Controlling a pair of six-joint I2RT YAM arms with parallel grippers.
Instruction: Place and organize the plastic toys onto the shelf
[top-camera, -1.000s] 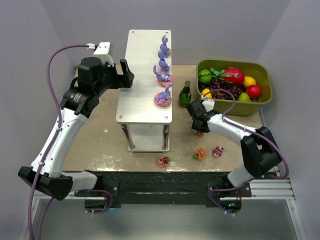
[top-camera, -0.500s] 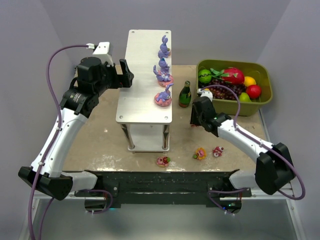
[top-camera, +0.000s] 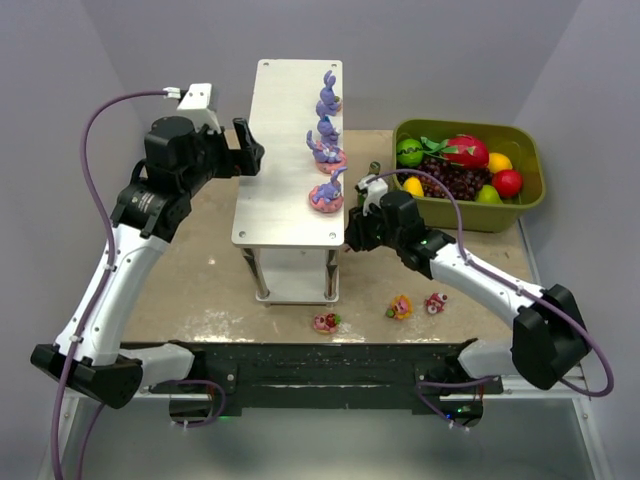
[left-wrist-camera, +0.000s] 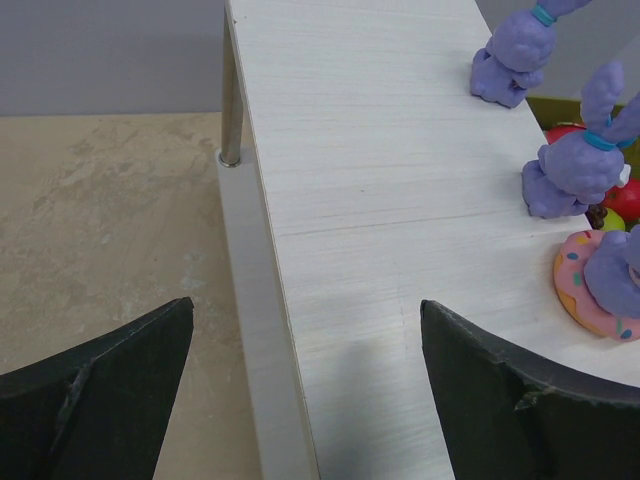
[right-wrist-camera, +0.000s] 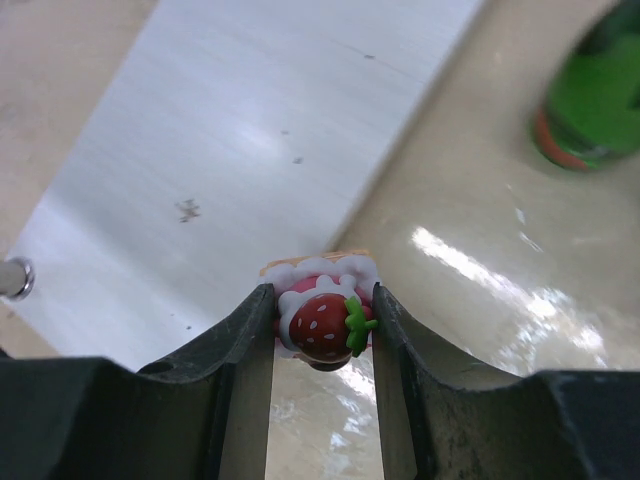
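Right claw (right-wrist-camera: 322, 303) pinching a strawberry toy (right-wrist-camera: 320, 330) by its sides; likely light, rigid, slippery; shelf (right-wrist-camera: 250, 150) just ahead.

The shelf (left-wrist-camera: 380, 200) fills the middle of the view, its pale, wood-grained top board running away from the camera. Three purple bunnies stand along the shelf's right edge. The farthest bunny (left-wrist-camera: 515, 50) and the middle bunny (left-wrist-camera: 578, 165) are mostly in view. The nearest bunny (left-wrist-camera: 618, 275), cut off by the frame, sits on a pink sprinkled base (left-wrist-camera: 580, 290). Past that right edge, bits of red and green fruit (left-wrist-camera: 628, 200) peek out. At the shelf's left edge a thin metal leg (left-wrist-camera: 231, 100) meets the lower white tier (left-wrist-camera: 255, 330), and further left lies the tan table (left-wrist-camera: 100, 220). The left gripper (left-wrist-camera: 305, 320) hangs over the shelf's near end with its jaws spread wide, straddling the left edge. One dark finger (left-wrist-camera: 110, 380) is off the shelf's left side, and the other finger (left-wrist-camera: 510, 400) is above the board.
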